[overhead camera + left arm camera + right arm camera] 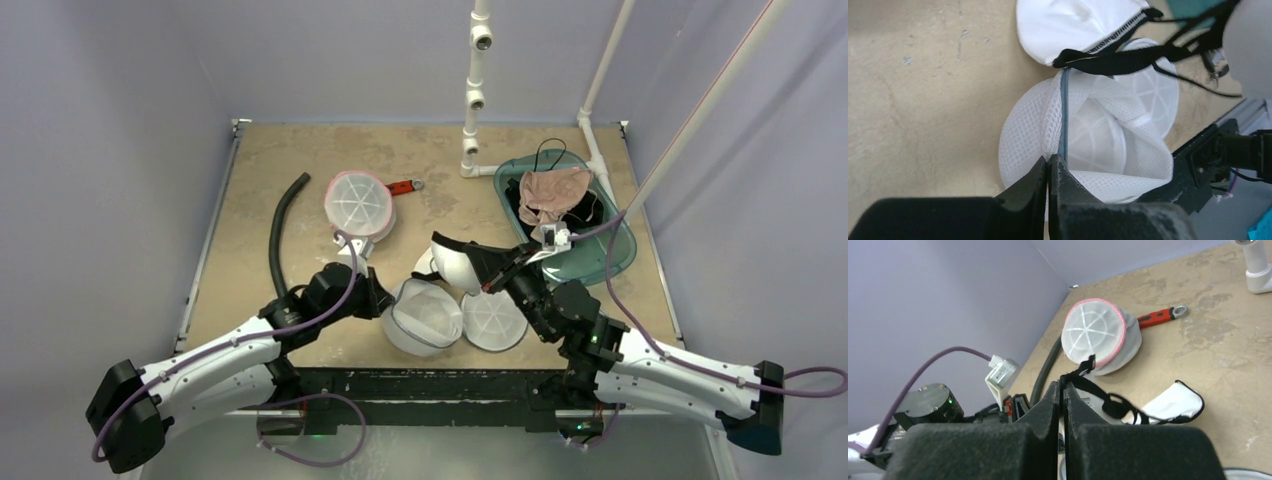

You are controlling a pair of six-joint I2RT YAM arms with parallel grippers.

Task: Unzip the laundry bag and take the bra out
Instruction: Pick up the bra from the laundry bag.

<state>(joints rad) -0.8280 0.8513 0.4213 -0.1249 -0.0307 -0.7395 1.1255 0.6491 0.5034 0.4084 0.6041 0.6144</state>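
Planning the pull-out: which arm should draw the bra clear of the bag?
Right. The right gripper is shut on the bra strap; the left gripper pins the open laundry bag's edge.

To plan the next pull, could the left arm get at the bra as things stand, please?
Probably not yet: the left gripper is shut on the laundry bag, so it isn't free, though the bra is close with nothing between.

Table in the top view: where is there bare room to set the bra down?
Bare: the far-left corner, bordered by the black hose and pink-rimmed laundry bag; also the middle strip between the red-handled wrench, white pipe foot and teal bin. Crowded: near centre, where the bra, open laundry bag, left gripper and right gripper meet.
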